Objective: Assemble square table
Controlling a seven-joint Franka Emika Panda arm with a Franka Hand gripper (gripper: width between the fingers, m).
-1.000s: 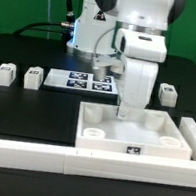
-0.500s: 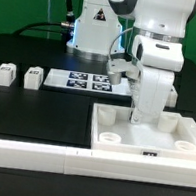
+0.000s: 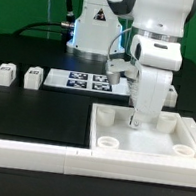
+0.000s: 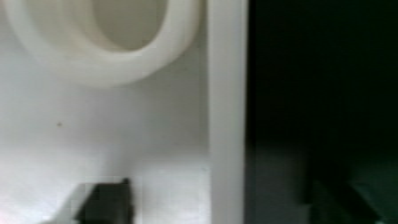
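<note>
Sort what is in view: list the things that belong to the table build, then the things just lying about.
For the job:
table top
first leg
second leg
hand, at the top's rim

Lying about:
marker board
white border bar

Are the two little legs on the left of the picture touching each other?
Apart. The exterior view shows a strip of black table between the outer leg and the inner leg.
</note>
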